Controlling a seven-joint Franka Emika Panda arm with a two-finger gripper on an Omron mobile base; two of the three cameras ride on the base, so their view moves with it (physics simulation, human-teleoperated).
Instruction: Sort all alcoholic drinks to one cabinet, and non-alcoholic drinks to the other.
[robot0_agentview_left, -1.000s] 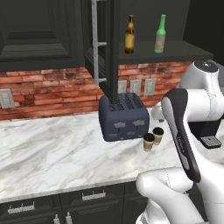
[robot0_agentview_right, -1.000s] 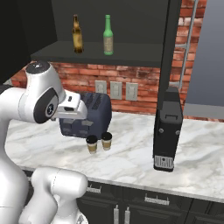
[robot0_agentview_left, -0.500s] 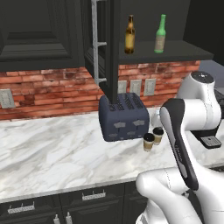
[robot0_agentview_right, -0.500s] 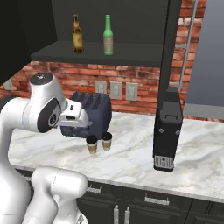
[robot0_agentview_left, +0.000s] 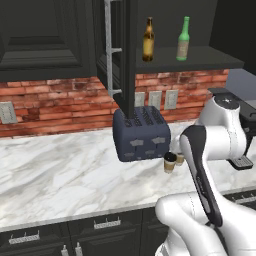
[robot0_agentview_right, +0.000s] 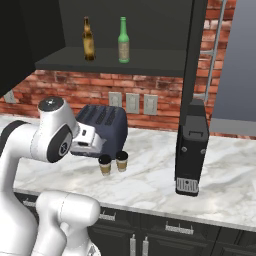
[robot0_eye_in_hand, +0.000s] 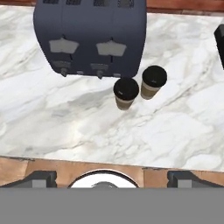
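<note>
An amber-brown bottle (robot0_agentview_left: 148, 40) (robot0_agentview_right: 89, 40) and a green bottle (robot0_agentview_left: 183, 39) (robot0_agentview_right: 123, 41) stand upright, a little apart, on the shelf of the open upper cabinet (robot0_agentview_left: 200, 56). Two tan paper cups with dark lids (robot0_agentview_right: 105, 164) (robot0_agentview_right: 121, 161) stand side by side on the marble counter, just in front of the toaster. From the hand they appear below me as a nearer cup (robot0_eye_in_hand: 126, 92) and a farther cup (robot0_eye_in_hand: 152, 82). My gripper (robot0_eye_in_hand: 114, 179) is open, hanging above the counter's front with nothing between its fingers.
A dark blue toaster (robot0_agentview_left: 141, 134) (robot0_eye_in_hand: 89, 35) sits behind the cups. A black coffee machine (robot0_agentview_right: 192, 147) stands to their right. The open cabinet door (robot0_agentview_left: 117, 50) juts out above the toaster, and a closed upper cabinet (robot0_agentview_left: 45, 40) is at the left.
My arm has lowered, bringing the hand down in front of the toaster and nearer the cups. Bottles and cups have stayed put.
</note>
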